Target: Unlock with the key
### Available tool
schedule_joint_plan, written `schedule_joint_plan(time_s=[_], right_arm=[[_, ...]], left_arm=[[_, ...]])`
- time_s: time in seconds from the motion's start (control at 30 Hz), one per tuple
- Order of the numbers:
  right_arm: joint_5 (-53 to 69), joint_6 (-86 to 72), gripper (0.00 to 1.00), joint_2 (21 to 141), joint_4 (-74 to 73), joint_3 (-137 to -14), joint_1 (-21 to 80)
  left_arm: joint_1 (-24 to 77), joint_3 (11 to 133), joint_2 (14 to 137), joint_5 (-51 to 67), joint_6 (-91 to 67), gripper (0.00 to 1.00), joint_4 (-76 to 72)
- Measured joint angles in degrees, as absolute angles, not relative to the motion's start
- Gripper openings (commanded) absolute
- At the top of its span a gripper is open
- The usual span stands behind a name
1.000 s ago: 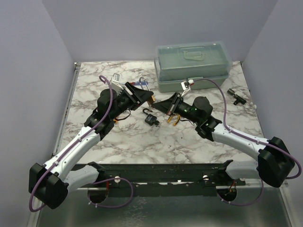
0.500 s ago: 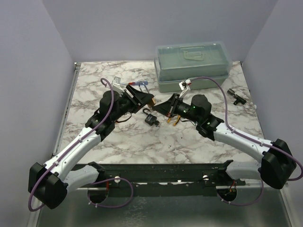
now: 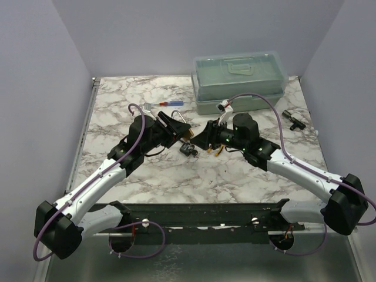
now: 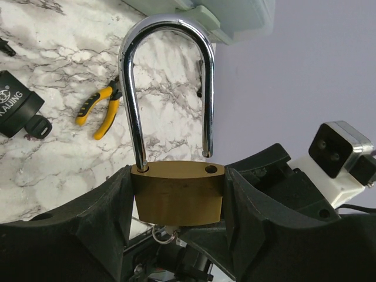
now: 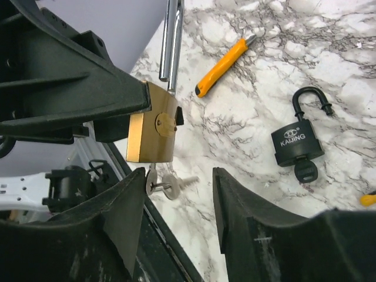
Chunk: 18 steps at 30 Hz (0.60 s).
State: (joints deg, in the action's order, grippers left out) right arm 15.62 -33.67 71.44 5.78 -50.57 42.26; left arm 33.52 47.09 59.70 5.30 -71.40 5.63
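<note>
My left gripper point(image 4: 176, 183) is shut on the body of a brass padlock point(image 4: 176, 197), which it holds upright above the table. One end of the chrome shackle point(image 4: 167, 35) stands clear of its hole. The key point(image 5: 164, 185), a small silver bunch on a ring, hangs from the padlock's underside point(image 5: 151, 132). My right gripper point(image 5: 178, 176) is open, its fingers on either side of the hanging key and not closed on it. From above, the two grippers point(image 3: 179, 132) point(image 3: 202, 138) meet at the table's middle.
A black padlock point(image 3: 189, 149) with a key in it lies on the marble just below the grippers. Yellow-handled pliers point(image 4: 100, 108) lie close by. A green toolbox point(image 3: 239, 82) stands at the back, a red-and-blue screwdriver point(image 3: 167, 104) to its left, and a small black part point(image 3: 292, 119) at the right.
My right gripper has gone from shut to open. Both arms have shifted, which has brought the brass padlock and the right gripper lower above the black padlock.
</note>
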Motion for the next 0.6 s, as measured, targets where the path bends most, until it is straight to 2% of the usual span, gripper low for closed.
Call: schedule_joint_plan(time_s=[0.23, 0.6], right_arm=[[15.9, -29.3, 0.72, 70.7, 2.0, -51.1, 42.2], [17.1, -27.2, 0.73, 70.8, 1.7, -53.5, 42.2]], left_arm=[[33.5, 47.1, 60.1, 4.9, -72.0, 0.00, 6.3], [33.5, 47.1, 60.4, 4.9, -72.4, 0.00, 6.3]])
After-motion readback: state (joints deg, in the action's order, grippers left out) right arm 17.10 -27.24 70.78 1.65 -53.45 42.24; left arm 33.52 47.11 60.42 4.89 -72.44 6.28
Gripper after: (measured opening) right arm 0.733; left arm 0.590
